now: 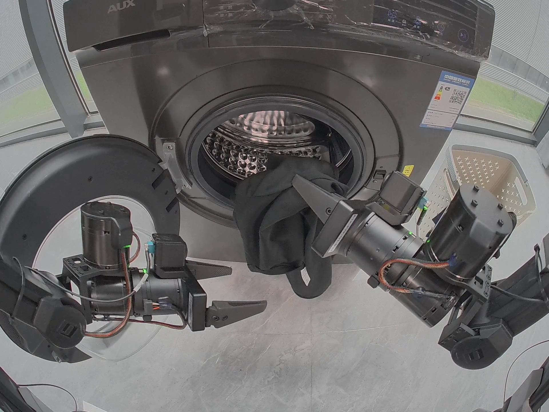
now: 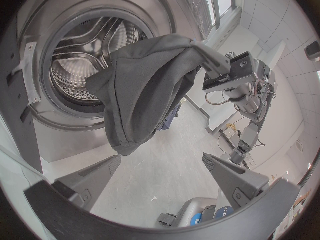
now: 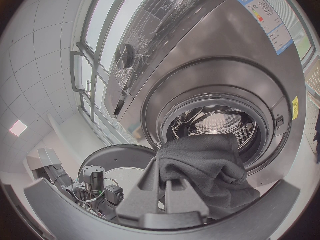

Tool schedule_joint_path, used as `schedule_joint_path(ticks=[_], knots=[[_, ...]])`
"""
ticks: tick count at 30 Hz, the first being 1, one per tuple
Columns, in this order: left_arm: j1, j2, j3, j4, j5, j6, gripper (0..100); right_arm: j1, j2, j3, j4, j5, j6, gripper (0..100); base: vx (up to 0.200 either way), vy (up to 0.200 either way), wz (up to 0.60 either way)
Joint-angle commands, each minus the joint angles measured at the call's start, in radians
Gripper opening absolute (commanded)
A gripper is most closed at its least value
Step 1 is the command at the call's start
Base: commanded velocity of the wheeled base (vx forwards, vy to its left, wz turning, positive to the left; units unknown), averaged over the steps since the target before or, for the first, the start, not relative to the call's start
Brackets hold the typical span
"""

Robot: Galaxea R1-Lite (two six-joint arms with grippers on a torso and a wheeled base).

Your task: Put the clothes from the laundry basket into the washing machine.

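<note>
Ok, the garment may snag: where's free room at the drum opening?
Free: the upper half of the drum above the black garment, and the floor beside the left gripper. Crowded: the lower rim, where the right gripper holds it.

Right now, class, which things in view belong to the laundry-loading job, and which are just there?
Belong to the job:
- dark garment, clamped in the right gripper at the drum mouth
- washing machine, its door open
- laundry basket beside the machine

Just there:
- left gripper, open and empty, low by the door
- label on the machine's front
- tiled floor
</note>
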Motion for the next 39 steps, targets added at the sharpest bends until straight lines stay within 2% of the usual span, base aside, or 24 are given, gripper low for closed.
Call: schedule_joint_path(ticks=[1, 14, 23, 27, 39], knots=[[-0.006, 0.055, -0.015, -0.005, -0.001, -0.004, 100, 0.003, -0.004, 0.001, -0.001, 0.0, 0.0, 0, 0.0, 0.0, 0.0], [-0.006, 0.175, -0.057, -0.114, 0.009, -0.019, 100, 0.005, -0.004, -0.001, -0.001, 0.0, -0.003, 0, 0.0, 0.0, 0.0], [-0.029, 0.213, -0.107, -0.127, 0.037, -0.024, 100, 0.011, -0.006, 0.001, -0.005, -0.001, -0.003, 0, 0.0, 0.0, 0.0], [-0.055, 0.202, -0.128, -0.131, 0.04, -0.054, 100, 0.011, -0.006, 0.001, -0.014, -0.001, -0.006, 0, 0.0, 0.0, 0.0], [-0.114, 0.121, -0.102, -0.163, 0.042, -0.105, 100, 0.011, -0.006, 0.001, -0.014, -0.001, -0.007, 0, 0.0, 0.0, 0.0]])
